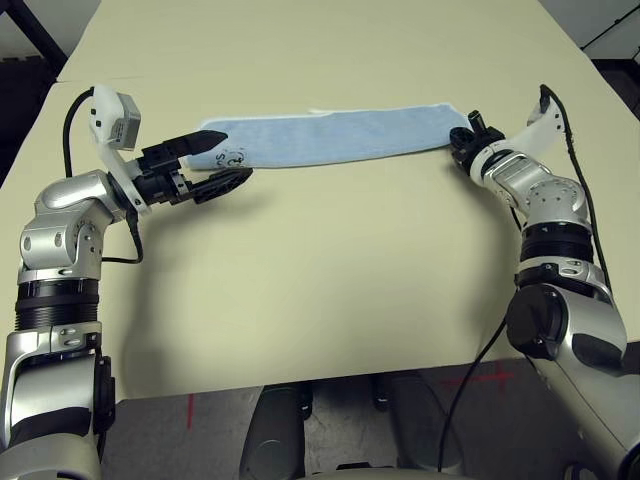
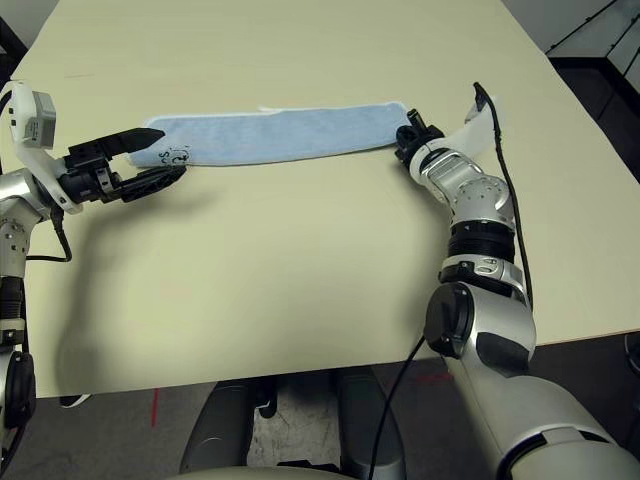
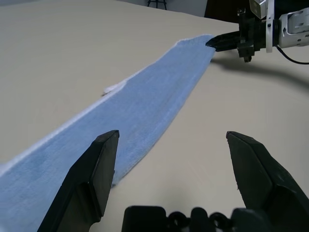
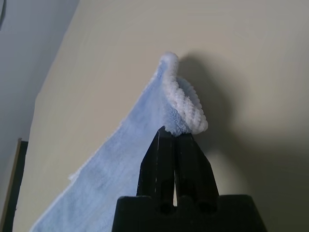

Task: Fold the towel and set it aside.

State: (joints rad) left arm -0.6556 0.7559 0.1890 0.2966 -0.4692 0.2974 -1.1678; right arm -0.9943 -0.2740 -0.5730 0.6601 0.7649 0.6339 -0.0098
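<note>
We hold the towel (image 1: 335, 137) corner with the right end effector (image 4: 175, 137) clamped; the left end effector (image 3: 171, 159) gapes, empty; the thin pinch may slip under tension on the tabletop (image 1: 330, 270).

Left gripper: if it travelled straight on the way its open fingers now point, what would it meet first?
Probably the towel. The left gripper points along the strip, one finger already over its near end. Further on is the right gripper, pinching the far corner. Height above the cloth is unclear.
</note>
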